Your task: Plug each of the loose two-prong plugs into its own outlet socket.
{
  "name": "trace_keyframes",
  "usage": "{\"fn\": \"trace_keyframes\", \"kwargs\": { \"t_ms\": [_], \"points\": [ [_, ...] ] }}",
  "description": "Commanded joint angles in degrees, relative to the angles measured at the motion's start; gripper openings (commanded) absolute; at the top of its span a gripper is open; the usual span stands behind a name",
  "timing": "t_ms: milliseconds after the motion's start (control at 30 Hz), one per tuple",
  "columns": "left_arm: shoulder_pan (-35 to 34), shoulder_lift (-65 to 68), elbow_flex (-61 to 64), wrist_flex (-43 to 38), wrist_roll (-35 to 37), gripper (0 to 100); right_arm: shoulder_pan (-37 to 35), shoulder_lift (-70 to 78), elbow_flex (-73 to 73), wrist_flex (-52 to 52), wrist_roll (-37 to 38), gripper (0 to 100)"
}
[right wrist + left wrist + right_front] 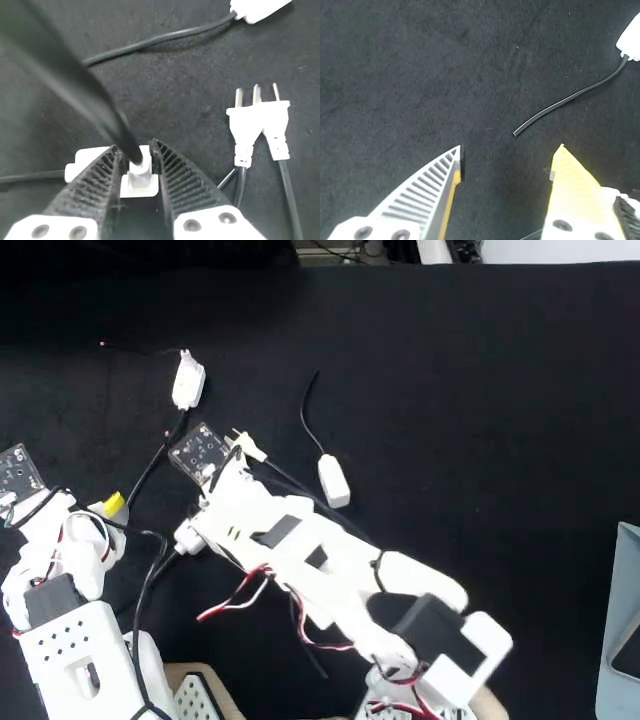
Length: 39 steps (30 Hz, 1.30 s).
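Note:
My right gripper (137,150) is shut on a white plug (138,176) whose thick black cable (75,85) runs up past the camera. The plug stands against a white socket block (87,167); its prongs are hidden. Beside it two loose white two-prong plugs (245,117) (277,115) lie flat, side by side. In the high view the right arm (300,550) stretches to the table's middle left, with a loose plug (248,447) by its wrist. My left gripper (510,150) hangs open over bare black table, with nothing between its yellow fingers (570,175).
Two white cable-end blocks (188,380) (333,480) lie farther back on the black table (480,390), each with a thin black cable. One such block (632,42) and its cable's free end (516,132) lie ahead of the left gripper. A grey bin (622,620) stands at the right edge.

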<state>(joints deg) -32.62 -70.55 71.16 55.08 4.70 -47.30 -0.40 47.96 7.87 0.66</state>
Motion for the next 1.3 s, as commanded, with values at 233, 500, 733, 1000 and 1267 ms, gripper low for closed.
{"fn": "trace_keyframes", "kwargs": {
  "t_ms": [233, 500, 733, 1000, 1267],
  "points": [
    [-0.04, -0.53, -0.40, -1.14, 0.18, 29, 0.26, 3.12, -3.30, 5.89, 5.63, 1.1],
    [0.04, -0.53, -0.31, -1.05, 0.18, 29, 0.26, 2.24, -6.55, 10.20, 5.45, 4.9],
    [0.04, -0.53, -1.71, -0.53, -1.14, 29, 0.18, -11.30, -6.46, 16.44, 5.27, 18.1],
    [5.67, -0.35, -6.99, 6.15, -9.93, 29, 0.35, -31.25, -6.46, 33.93, 5.27, 16.7],
    [12.97, 0.18, -10.77, 13.36, -18.46, 29, 12.40, -52.00, -2.07, 49.85, 2.64, 7.1]
  ]
}}
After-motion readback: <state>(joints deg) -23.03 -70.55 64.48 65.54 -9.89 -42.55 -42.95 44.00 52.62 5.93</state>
